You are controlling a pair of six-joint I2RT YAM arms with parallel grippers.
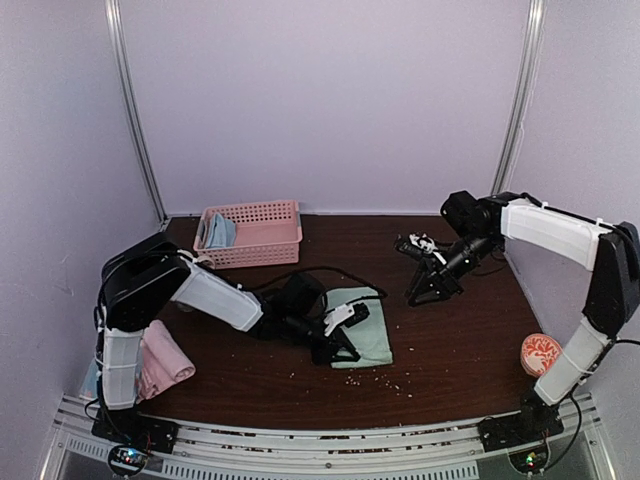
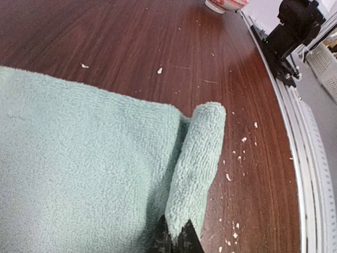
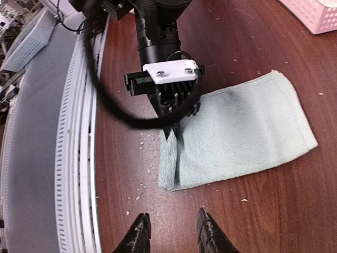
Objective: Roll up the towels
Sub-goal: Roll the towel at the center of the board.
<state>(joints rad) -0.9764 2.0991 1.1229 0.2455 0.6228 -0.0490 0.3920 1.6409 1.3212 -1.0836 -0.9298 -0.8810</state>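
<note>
A pale sage green towel (image 1: pixel 368 325) lies flat on the dark wood table near the middle. Its near edge is curled into a small roll (image 2: pixel 197 158). My left gripper (image 2: pixel 178 234) is shut on the end of that rolled edge; it also shows in the top view (image 1: pixel 345 350) and in the right wrist view (image 3: pixel 172 132). My right gripper (image 3: pixel 172 227) is open and empty, hovering over bare table just beside the towel (image 3: pixel 247 126); in the top view it is right of the towel (image 1: pixel 422 292). A pink towel (image 1: pixel 165 362) lies at the left by my left arm's base.
A pink perforated basket (image 1: pixel 262 235) stands at the back left with a blue towel (image 1: pixel 218 232) in it. A red and white bowl (image 1: pixel 541 353) sits at the front right by the right arm. Crumbs dot the table near the front rail (image 2: pixel 310 174).
</note>
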